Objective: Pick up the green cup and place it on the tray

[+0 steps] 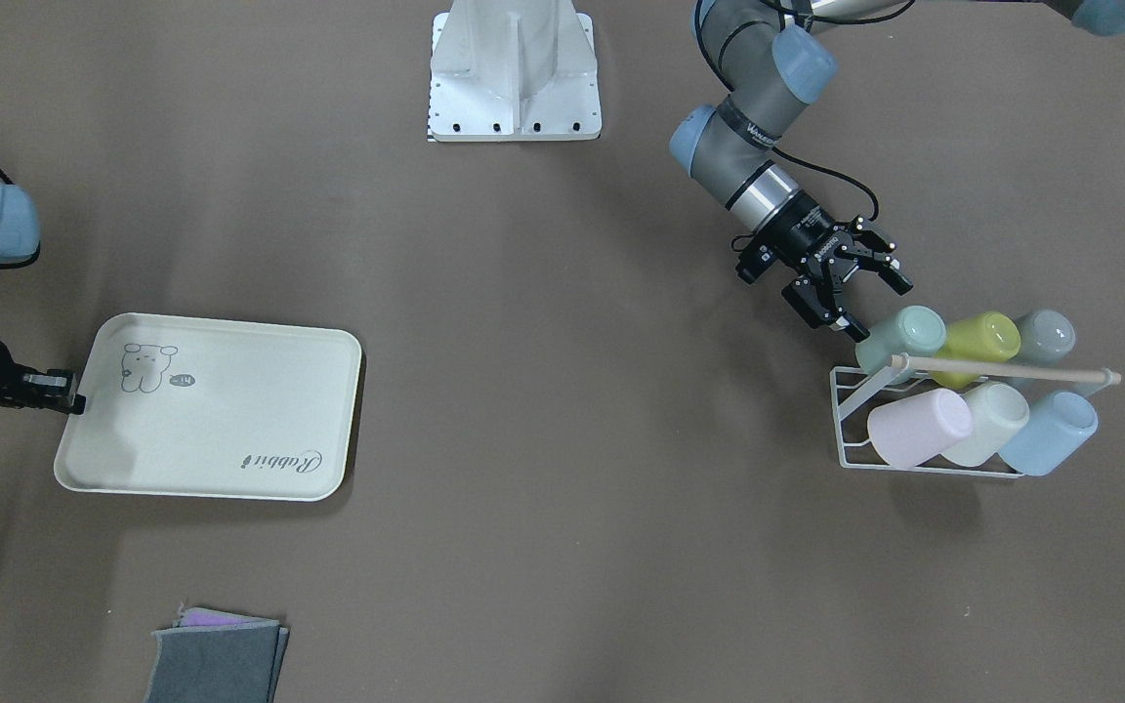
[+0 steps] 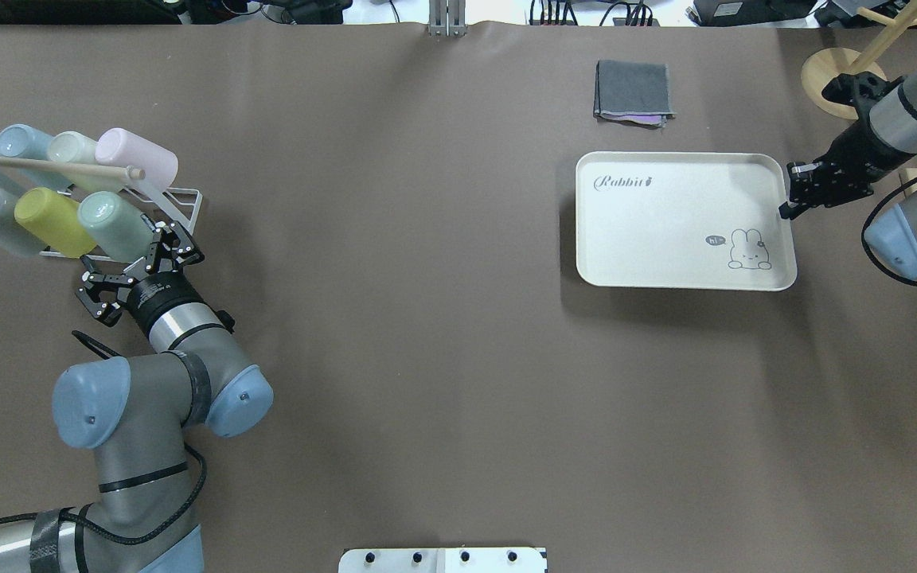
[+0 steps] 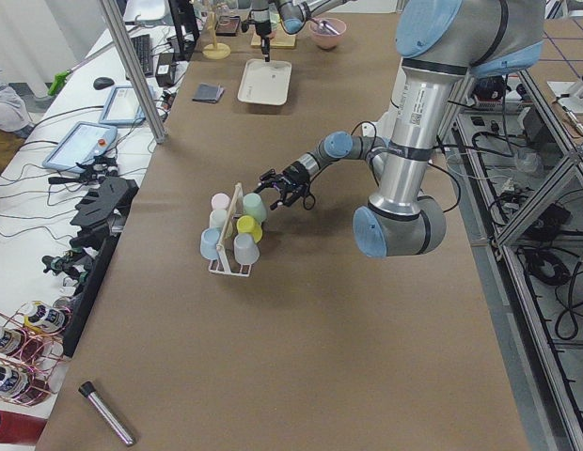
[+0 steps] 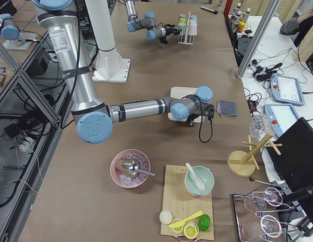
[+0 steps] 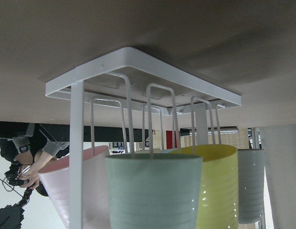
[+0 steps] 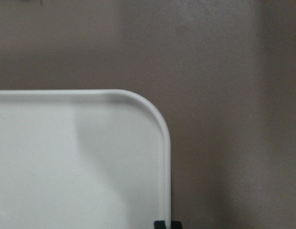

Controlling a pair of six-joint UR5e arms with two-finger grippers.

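The pale mint green cup (image 1: 904, 334) hangs upside down on a white wire rack (image 1: 851, 430), at the rack's end nearest the table's middle. It also shows in the overhead view (image 2: 112, 225) and fills the lower centre of the left wrist view (image 5: 155, 191). My left gripper (image 1: 880, 305) is open and empty, its jaws spread just short of the cup. The cream tray (image 1: 230, 430) with the "Rabbit" script is held up above the table (image 2: 665, 231). My right gripper (image 2: 786, 208) is closed on the tray's rim at the middle of a short side.
The rack also holds a yellow-green cup (image 1: 982, 340), a grey cup (image 1: 1046, 337), a pink cup (image 1: 919, 427), a cream cup (image 1: 992, 420) and a pale blue cup (image 1: 1051, 430), under a wooden rod (image 1: 1002, 369). A folded grey cloth (image 2: 634, 91) lies beyond the tray. The robot base (image 1: 516, 68) stands mid-table.
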